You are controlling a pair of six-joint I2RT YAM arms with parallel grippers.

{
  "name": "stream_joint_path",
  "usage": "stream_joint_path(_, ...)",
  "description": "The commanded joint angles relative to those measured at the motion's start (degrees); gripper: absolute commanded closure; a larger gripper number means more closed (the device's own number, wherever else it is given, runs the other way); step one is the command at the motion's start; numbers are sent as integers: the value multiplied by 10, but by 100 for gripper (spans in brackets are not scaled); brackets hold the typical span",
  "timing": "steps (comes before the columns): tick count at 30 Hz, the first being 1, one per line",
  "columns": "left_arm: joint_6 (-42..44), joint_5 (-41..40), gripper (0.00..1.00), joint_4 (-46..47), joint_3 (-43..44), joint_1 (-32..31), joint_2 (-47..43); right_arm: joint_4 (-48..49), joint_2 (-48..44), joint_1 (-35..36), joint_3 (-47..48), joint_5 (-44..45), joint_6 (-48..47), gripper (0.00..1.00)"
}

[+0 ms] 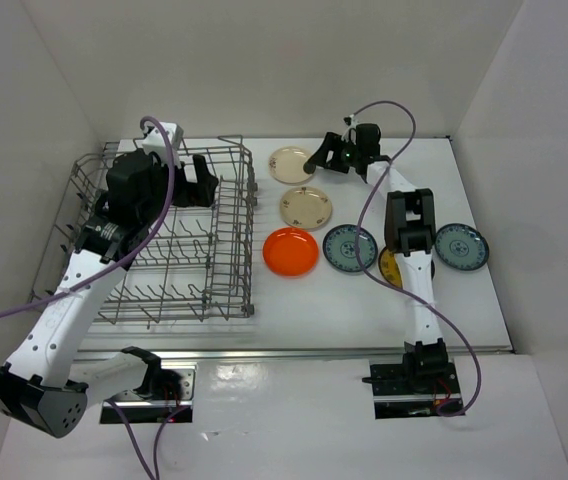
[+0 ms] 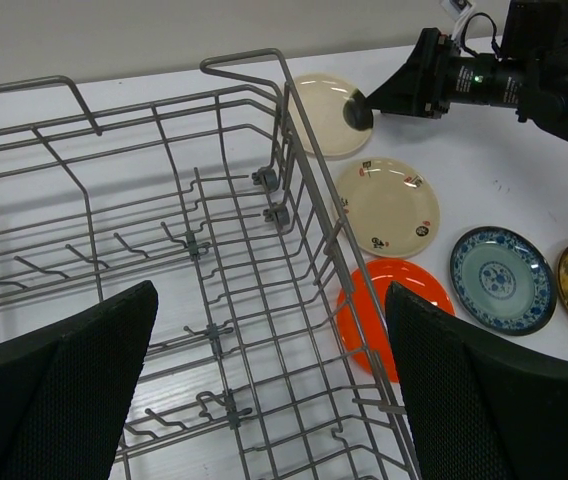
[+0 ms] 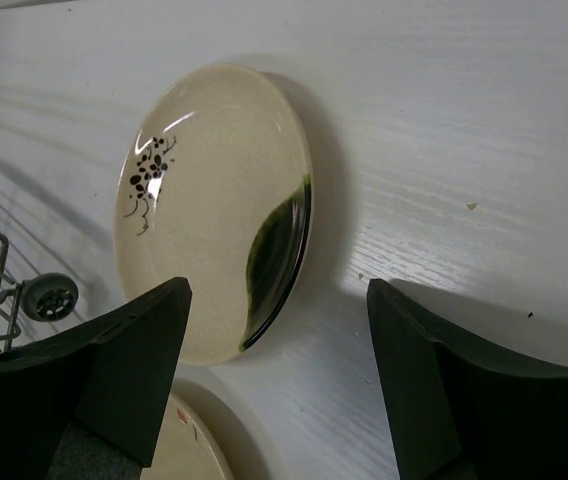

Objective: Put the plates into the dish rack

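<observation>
Top external, right arm [image 1: 419, 285]: stretched far; right gripper [image 1: 314, 163] stood apart at far cream plate [image 1: 289, 165].
Left arm [image 1: 69, 305]: left gripper [image 2: 269, 300] gaped over dish rack [image 1: 249, 215].
Plates on bench [image 1: 484, 310]: two cream, two blue [image 1: 350, 248], one orange [image 1: 291, 251], one yellow [image 1: 390, 266].

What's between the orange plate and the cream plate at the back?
A second cream plate lies between the orange plate and the far cream plate, in the top view.

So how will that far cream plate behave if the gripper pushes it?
The shiny glaze on the far cream plate suggests it's stiff and slippery. Lying flat on the smooth table, it'd likely slide, not tip.
</observation>
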Motion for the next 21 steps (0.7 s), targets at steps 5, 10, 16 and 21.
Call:
stream_joint_path(5,10,-7,0,22,-1,4,-16,18,47,4,30,-13,67,29)
stream_joint_path(10,16,-7,0,22,-6,4,-16,11,69,4,50,-19,96,33)
stream_joint_path(16,16,-12,0,16,-11,4,-21,6,75,17,44,-13,96,41)
stream_joint_path(21,21,-23,0,10,-17,4,-27,0,80,29,44,16,96,51)
